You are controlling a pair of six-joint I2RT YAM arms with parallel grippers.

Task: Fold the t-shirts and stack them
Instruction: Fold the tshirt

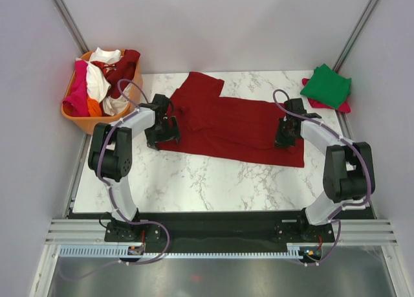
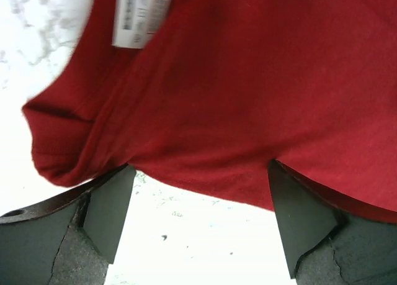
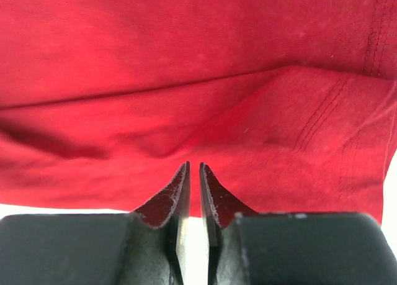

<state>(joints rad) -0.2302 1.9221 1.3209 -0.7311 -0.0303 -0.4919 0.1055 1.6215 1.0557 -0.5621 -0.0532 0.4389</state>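
The white marbled bench stands between pale walls. The dark red t-shirt lies spread across its centre. Top view only: orange basket far left, green t-shirt far right. Wrist views only:
- The left claw gapes wide, holds nothing and straddles the shirt's edge near a white label.
- The right claw is nearly closed, holding nothing just above the shirt.

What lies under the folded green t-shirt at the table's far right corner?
A pink-red cloth garment peeks out beneath the folded green t-shirt, along its near and left edges. The rest is covered, so its fold cannot be seen.
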